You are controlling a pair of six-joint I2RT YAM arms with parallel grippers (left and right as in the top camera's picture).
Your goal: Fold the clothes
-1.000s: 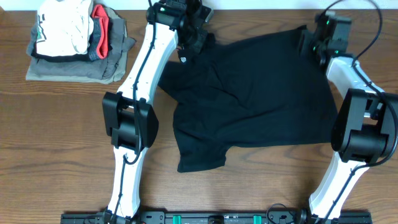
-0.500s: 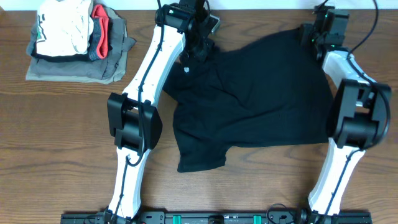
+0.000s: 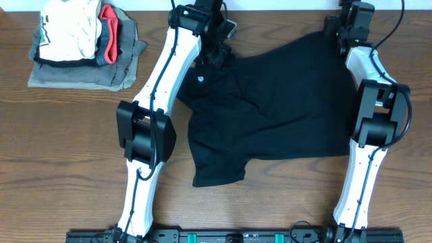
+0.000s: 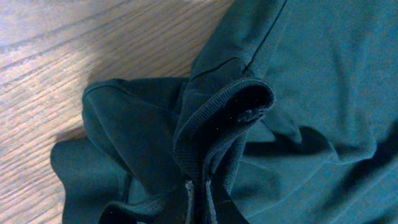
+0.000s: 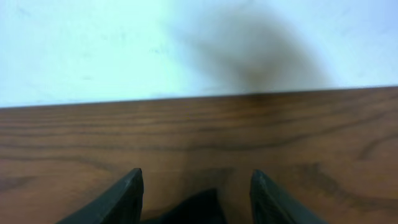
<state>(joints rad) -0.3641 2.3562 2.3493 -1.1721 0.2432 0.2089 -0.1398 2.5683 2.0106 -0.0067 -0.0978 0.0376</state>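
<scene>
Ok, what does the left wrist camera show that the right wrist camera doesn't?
Only left wrist: the black T-shirt up close, its ribbed collar bunched and drawn toward the bottom edge, where the shut jaws pinch it. Only right wrist: two dark fingertips standing apart, the far edge of the wooden table and a white wall behind it. Both: black fabric lying on brown wood.

One black T-shirt (image 3: 283, 101) lies on the one wooden table (image 3: 54, 148) and bears one small white logo (image 3: 200, 79). At the far left sits one pile of clothes in which at least three pieces can be told apart: one white garment (image 3: 67, 30), one red garment (image 3: 109, 34) and one grey-olive garment (image 3: 88, 74) underneath. Two white-and-black arms reach in: one left arm (image 3: 162, 74) and one right arm (image 3: 364, 64).
</scene>
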